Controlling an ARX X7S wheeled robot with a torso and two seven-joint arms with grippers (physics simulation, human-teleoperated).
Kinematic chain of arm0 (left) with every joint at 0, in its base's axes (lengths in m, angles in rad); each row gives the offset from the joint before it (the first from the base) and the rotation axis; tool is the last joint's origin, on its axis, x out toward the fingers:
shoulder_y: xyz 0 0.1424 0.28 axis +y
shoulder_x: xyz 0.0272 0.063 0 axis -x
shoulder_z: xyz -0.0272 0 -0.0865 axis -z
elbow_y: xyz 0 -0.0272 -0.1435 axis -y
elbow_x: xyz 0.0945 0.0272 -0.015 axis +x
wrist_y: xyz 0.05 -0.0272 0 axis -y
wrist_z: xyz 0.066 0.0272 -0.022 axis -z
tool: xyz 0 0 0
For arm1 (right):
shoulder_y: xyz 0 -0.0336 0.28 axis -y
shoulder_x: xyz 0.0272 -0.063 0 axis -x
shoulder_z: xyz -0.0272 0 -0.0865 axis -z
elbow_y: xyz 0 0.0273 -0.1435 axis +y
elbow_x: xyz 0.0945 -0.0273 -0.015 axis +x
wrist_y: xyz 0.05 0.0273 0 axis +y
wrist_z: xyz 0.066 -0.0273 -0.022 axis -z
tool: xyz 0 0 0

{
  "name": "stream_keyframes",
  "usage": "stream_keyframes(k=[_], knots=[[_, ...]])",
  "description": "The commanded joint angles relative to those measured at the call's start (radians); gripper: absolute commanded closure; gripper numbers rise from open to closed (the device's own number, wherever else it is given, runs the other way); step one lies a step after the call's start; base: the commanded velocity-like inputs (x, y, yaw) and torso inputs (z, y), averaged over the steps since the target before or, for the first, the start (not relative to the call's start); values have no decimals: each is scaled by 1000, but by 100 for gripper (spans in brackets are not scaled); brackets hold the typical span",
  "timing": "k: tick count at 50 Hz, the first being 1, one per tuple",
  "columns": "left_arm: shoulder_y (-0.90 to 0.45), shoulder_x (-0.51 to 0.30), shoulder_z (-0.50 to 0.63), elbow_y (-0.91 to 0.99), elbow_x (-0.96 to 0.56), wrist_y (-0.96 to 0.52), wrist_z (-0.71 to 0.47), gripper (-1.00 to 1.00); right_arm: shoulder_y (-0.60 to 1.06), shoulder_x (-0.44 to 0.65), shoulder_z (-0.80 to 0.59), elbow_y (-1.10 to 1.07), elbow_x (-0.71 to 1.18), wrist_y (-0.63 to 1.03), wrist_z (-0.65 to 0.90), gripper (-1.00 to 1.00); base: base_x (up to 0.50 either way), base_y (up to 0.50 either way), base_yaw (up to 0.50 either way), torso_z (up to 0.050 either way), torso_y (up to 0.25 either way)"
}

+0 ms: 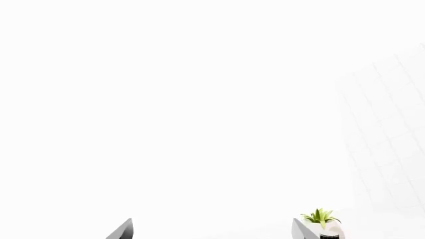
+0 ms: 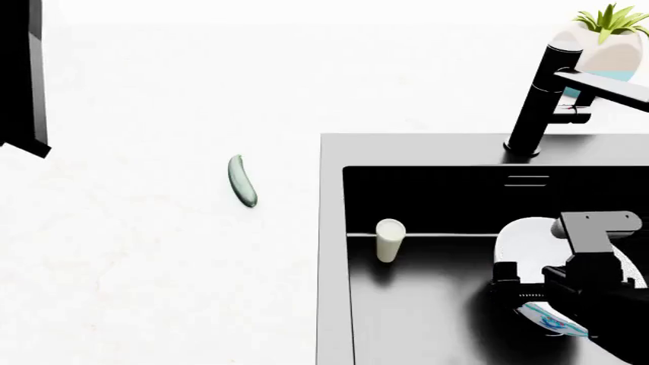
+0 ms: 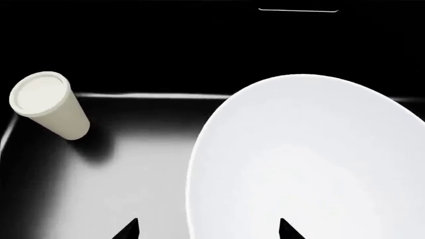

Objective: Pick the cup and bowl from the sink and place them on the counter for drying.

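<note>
The cup (image 2: 390,240), a small cream tumbler, stands upright in the black sink (image 2: 335,251) near its left wall; the right wrist view also shows the cup (image 3: 50,104). The bowl (image 2: 533,239) lies tilted in the sink's right part, white inside showing, with a strip of teal pattern at its lower rim. My right gripper (image 2: 537,293) is over the bowl's near edge. It is open (image 3: 207,230), and the rim of the bowl (image 3: 305,159) runs between its two fingertips. My left gripper (image 1: 212,231) is open over the white counter (image 2: 142,251), holding nothing.
A green cucumber (image 2: 242,181) lies on the counter left of the sink. The black faucet (image 2: 537,99) rises behind the basin, its spout reaching right. A potted plant (image 2: 606,38) stands at the back right, also seen as a potted plant (image 1: 321,219) in the left wrist view. A black shape (image 2: 20,76) hangs at the top left.
</note>
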Motion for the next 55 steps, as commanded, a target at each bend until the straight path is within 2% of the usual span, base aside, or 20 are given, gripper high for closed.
stream_keyframes(k=[1, 43, 55], knots=[[13, 0, -6, 5, 1, -3, 0, -100, -10, -9, -21, 17, -17, -17, -12, -100, 0, 0, 0, 0, 0], [4, -9, -8, -2, -2, -5, 2, -100, -55, 1, -51, 18, -21, -6, -1, -100, 0, 0, 0, 0, 0], [13, -14, -17, -1, -7, -6, -1, -100, -38, -5, -99, 39, -54, -9, -18, -100, 0, 0, 0, 0, 0]])
